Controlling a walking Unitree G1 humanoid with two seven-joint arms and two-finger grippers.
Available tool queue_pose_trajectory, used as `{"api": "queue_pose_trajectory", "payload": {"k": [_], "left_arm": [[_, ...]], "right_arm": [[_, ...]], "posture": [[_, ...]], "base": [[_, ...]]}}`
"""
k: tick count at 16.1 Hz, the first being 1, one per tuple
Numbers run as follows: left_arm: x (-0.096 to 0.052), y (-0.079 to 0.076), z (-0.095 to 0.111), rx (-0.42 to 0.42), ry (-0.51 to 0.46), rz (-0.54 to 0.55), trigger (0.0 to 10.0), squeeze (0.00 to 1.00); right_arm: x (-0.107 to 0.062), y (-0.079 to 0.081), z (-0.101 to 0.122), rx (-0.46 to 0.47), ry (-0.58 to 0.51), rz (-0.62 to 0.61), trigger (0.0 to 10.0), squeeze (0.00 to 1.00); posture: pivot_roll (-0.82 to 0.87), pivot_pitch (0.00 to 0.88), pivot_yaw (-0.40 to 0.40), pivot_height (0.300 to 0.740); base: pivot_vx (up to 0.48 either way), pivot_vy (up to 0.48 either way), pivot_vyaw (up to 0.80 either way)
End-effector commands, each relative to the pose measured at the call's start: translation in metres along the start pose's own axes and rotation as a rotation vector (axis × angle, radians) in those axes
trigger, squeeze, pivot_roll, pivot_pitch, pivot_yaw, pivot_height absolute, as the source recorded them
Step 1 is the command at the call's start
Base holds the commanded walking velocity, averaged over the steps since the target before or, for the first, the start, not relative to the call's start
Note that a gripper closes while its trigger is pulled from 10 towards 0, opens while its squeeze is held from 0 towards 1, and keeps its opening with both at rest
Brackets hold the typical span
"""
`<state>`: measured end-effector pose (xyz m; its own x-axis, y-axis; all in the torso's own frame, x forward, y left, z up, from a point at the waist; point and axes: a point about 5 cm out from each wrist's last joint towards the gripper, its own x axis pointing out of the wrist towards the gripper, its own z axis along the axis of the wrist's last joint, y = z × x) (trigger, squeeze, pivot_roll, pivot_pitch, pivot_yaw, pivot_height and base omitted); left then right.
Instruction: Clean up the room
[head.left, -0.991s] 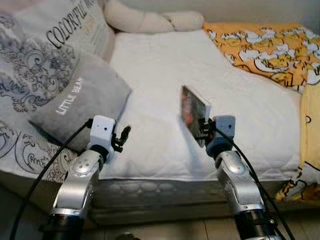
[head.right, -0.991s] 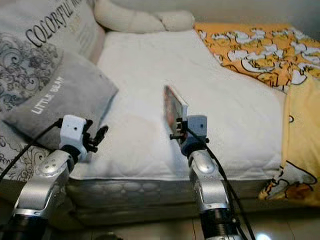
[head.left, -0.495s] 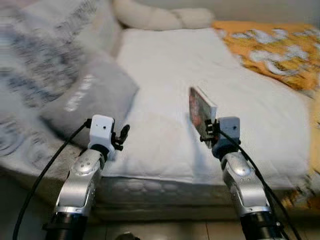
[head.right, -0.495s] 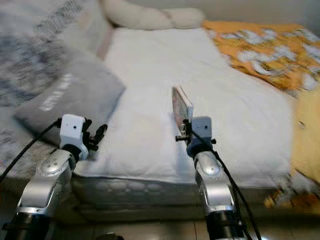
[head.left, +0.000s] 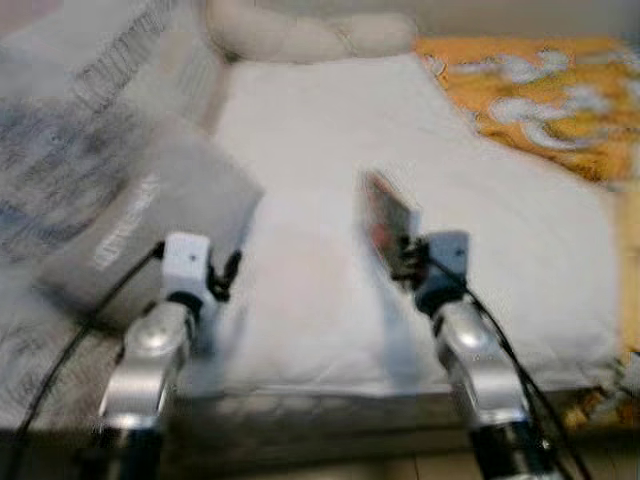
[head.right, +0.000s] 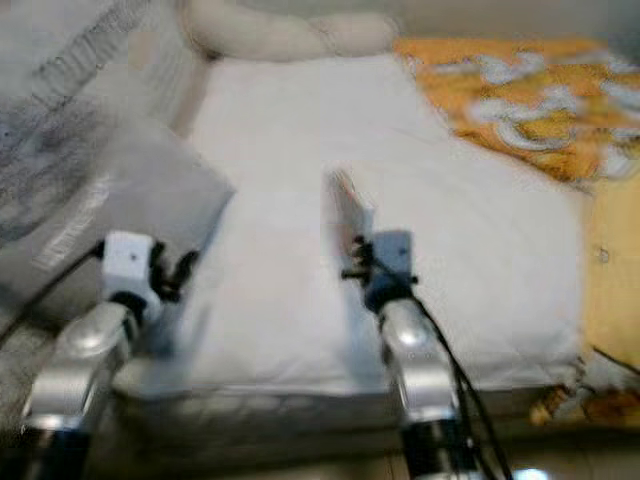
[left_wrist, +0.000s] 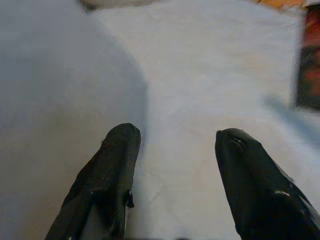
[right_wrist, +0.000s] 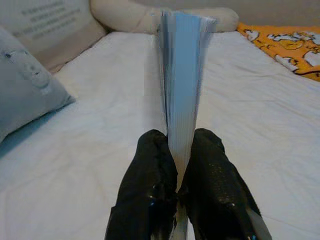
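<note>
— What do we hold? 
— Our right gripper (right_wrist: 176, 172) pinches a thin book (right_wrist: 181, 90) upright above the white mattress (head.left: 320, 130).

— And at nine o'clock? 
— Our left gripper (left_wrist: 172, 150), fingers spread and empty, hovers beside the grey pillow (head.left: 150, 225).

The white mattress (head.left: 320, 200) lies bare from 11 to 1 o'clock ahead of both arms. The grey pillow (head.left: 150, 220) blocks passage at 10 o'clock, just beside the left gripper (left_wrist: 172, 150), whose fingers stand apart. The orange blanket (head.left: 540, 110) bounds the 2 o'clock side.
</note>
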<state>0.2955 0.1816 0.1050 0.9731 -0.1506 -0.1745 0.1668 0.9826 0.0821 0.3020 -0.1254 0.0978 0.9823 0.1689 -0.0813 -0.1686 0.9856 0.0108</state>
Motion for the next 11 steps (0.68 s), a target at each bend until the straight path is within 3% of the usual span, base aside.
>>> {"api": "queue_pose_trajectory", "payload": {"k": [1, 4, 11], "left_arm": [[0.0007, -0.0090, -0.0002, 0.007, -0.003, -0.028, 10.0, 0.00], [0.0012, -0.0091, -0.0004, 0.011, -0.002, -0.027, 10.0, 0.00], [0.0036, -0.0102, 0.0000, 0.034, 0.012, -0.056, 10.0, 0.00]], "right_arm": [[0.0001, -0.0089, 0.0090, -0.012, -0.037, -0.027, 10.0, 0.00], [0.0006, -0.0090, 0.0094, -0.012, -0.037, -0.028, 10.0, 0.00], [0.0053, -0.0124, 0.0115, 0.004, -0.041, -0.046, 10.0, 0.00]], "posture": [[0.00, 0.000, -0.003, 0.740], [0.00, 0.000, 0.000, 0.740], [0.00, 0.000, 0.000, 0.740]], "base": [[0.337, 0.000, 0.00], [0.329, 0.000, 0.00], [0.000, 0.000, 0.00]]}}
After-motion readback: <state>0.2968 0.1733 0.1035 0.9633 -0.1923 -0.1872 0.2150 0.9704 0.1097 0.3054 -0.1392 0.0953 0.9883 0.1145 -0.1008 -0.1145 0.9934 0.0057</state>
